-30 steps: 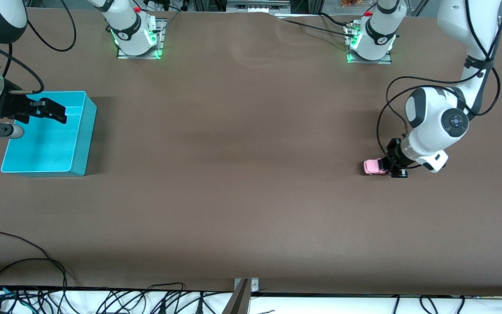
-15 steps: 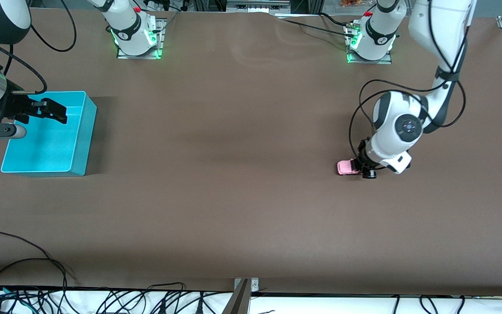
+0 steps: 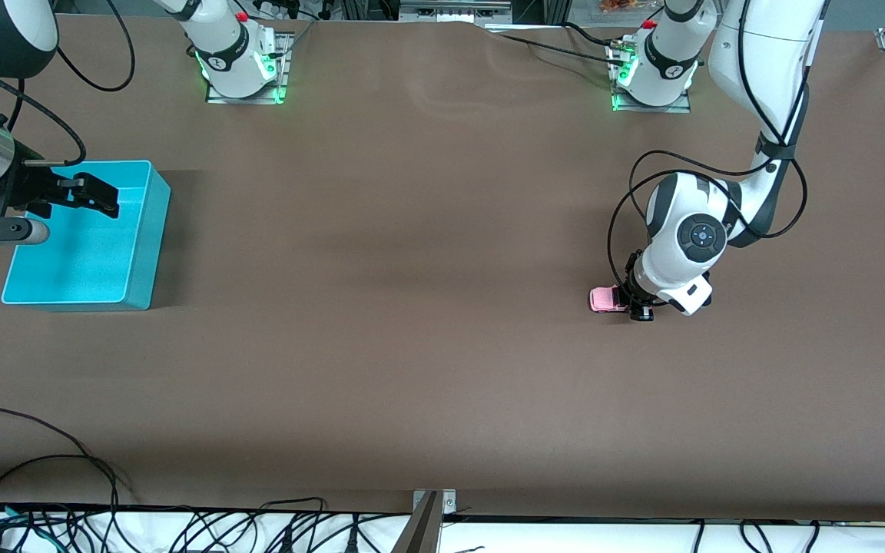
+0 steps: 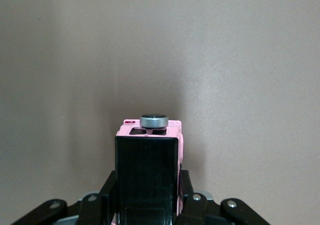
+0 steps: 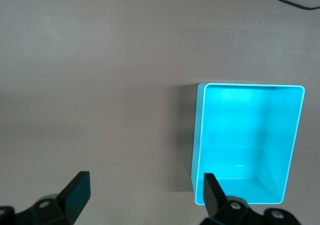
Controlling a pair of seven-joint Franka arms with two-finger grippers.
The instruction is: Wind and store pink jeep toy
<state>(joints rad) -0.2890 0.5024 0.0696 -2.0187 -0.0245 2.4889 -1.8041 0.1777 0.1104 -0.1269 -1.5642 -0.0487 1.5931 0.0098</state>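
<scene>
Gaping teal bin point(image 3: 143, 253) under spread right tool point(image 3: 93, 196)

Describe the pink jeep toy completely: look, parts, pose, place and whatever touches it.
The pink jeep toy is a tiny boxy car with a light pink, plastic-looking body, a black roof over the rear and a grey-rimmed round disc at the roof's front edge. It sits upright on the brown table toward the left arm's end. The left gripper is shut on its rear, fingers against both sides. Its wheels are hidden.
</scene>
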